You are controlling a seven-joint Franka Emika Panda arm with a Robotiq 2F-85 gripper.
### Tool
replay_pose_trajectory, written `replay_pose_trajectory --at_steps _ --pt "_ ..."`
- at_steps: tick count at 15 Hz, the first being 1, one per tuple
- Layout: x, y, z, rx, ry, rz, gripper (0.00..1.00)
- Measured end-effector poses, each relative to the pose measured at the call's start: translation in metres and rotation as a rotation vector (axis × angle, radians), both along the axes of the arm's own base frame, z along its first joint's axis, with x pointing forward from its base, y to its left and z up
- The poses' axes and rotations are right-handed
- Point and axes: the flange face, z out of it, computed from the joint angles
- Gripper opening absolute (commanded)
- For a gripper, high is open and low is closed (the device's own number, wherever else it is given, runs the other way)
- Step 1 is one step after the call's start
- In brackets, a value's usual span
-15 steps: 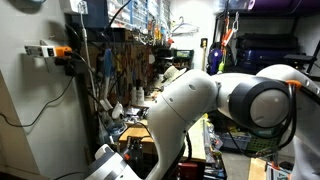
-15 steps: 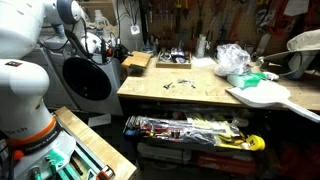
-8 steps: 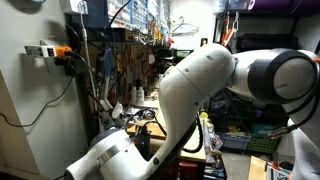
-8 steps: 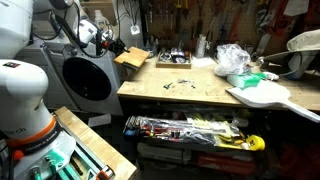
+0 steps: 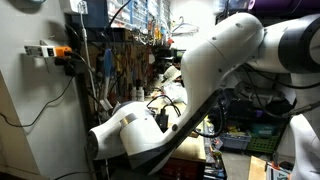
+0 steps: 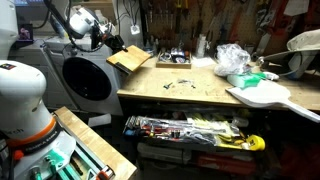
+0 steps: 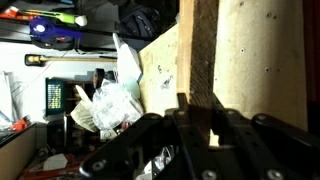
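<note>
Wooden board (image 6: 131,58), tilted, is clamped in the pincer (image 6: 113,45), its long axis running out from the fingers above the end of the bench (image 6: 185,96)

A wooden workbench (image 6: 200,93) stands against a tool wall (image 6: 190,12) hung thick with hand tools; a heap of tools (image 6: 190,128) fills the space beneath its top; a crumpled plastic bag (image 6: 232,58) lies on it; in an exterior view a bare white wall (image 5: 25,120) carries a power strip (image 5: 42,50) with dark cables trailing down; the light is dim, indoor.
</note>
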Motion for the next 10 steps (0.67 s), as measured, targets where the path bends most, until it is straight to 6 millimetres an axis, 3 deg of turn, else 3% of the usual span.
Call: replay_pose_trajectory --at_steps 4,5,8,10 --pt "-0.02 -0.034 0.031 0.156 0.007 -0.022 0.06" --pt "-0.024 -0.042 0.041 0.198 0.008 -0.027 0.23" --pt "-0.039 -0.063 0.069 0.276 -0.013 -0.04 0.23" --pt "-0.046 -0.067 0.074 0.282 -0.018 -0.04 0.23"
